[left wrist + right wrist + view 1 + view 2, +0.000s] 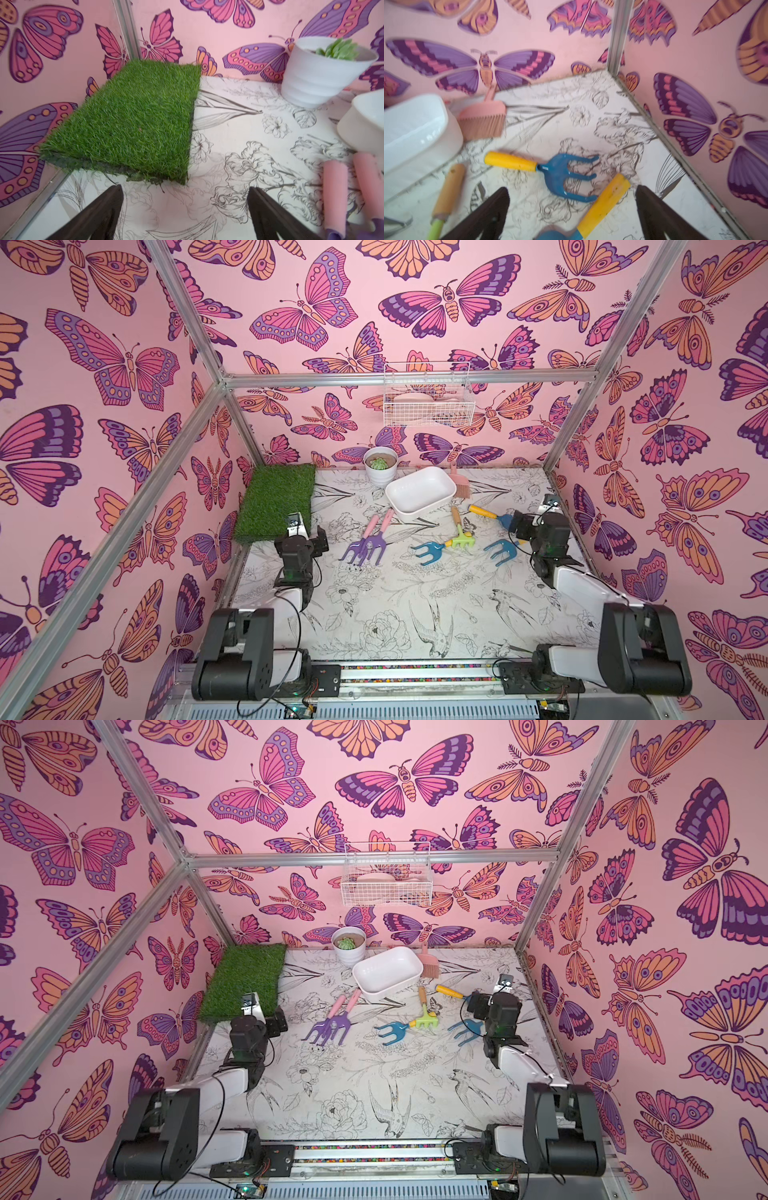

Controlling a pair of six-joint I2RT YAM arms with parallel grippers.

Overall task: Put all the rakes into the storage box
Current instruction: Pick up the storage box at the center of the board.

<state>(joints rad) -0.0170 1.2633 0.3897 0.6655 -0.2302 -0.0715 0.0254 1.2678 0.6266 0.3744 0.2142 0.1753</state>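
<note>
Both left tool (pixel 185 188) and right tool (pixel 572 188) gape empty; lime-headed, wooden-handled rake (pixel 459 531) lies flat.

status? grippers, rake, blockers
Open and empty: left gripper, right gripper. Green rake flat on table beside box, not yet picked. Box empty. Blue fork handle butts against rake head.

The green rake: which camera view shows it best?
A top view. Both top views show the whole green rake, head and handle, near the storage box. The right wrist view cuts the green rake off: only handle and neck. The left wrist view does not show it.
</note>
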